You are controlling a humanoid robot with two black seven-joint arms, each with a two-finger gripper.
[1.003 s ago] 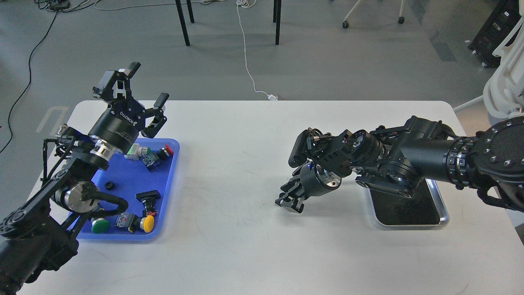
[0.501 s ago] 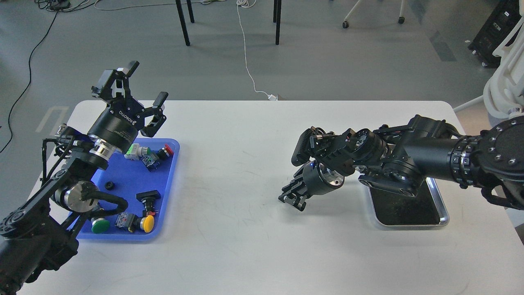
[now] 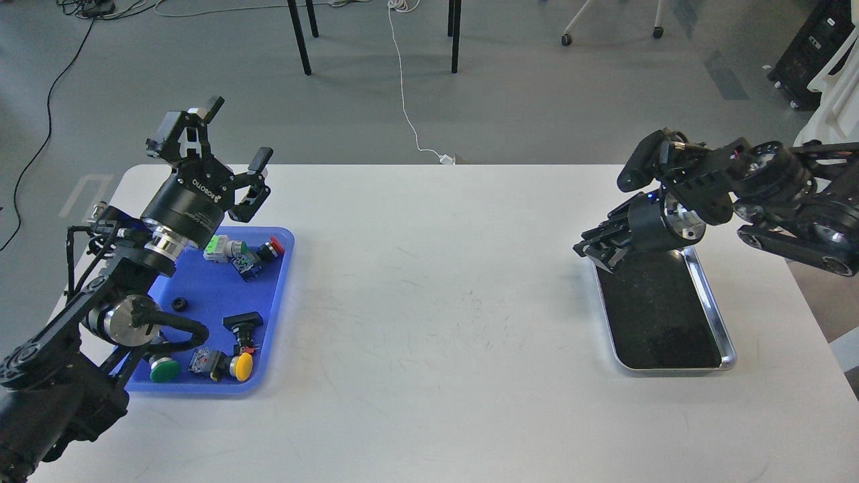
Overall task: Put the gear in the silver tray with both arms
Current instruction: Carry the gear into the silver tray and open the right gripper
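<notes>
- Head view, left side: the black left gripper (image 3: 218, 151) is raised above the far edge of the blue plastic tray (image 3: 278, 315), fingers spread wide and holding nothing.
- Below and nearer than those jaws, the blue tray holds mixed parts – green, yellow and red push-buttons and a small black ring-shaped part (image 3: 178, 304), which is probably the gear, though it is too small to confirm.
- Judgement: the gear has not been picked up. It lies low in the tray, well below the open jaws and close to the left arm's own elbow joint.
- Risk: a descent onto so small a part among clutter could miss it, nudge it away, or catch a neighbouring button instead.
- Head view, right side: the black right gripper (image 3: 599, 246) hangs over the far left corner of the rectangular shiny silver tray (image 3: 715, 305), fingertips pointing down and leftwards.
- Its fingers appear drawn together, but they are dark and seen at an angle – I cannot tell whether anything is held.
- The silver tray's dark floor below and nearer than these jaws shows no gear.
- Risk: the fingertips sit close to the raised rim; a low move could knock the tray along the white table (image 3: 429, 322), shifting the target.
- Risk: a handover between the arms would require crossing the wide gap between the trays, where a loose grip could drop the part.
</notes>
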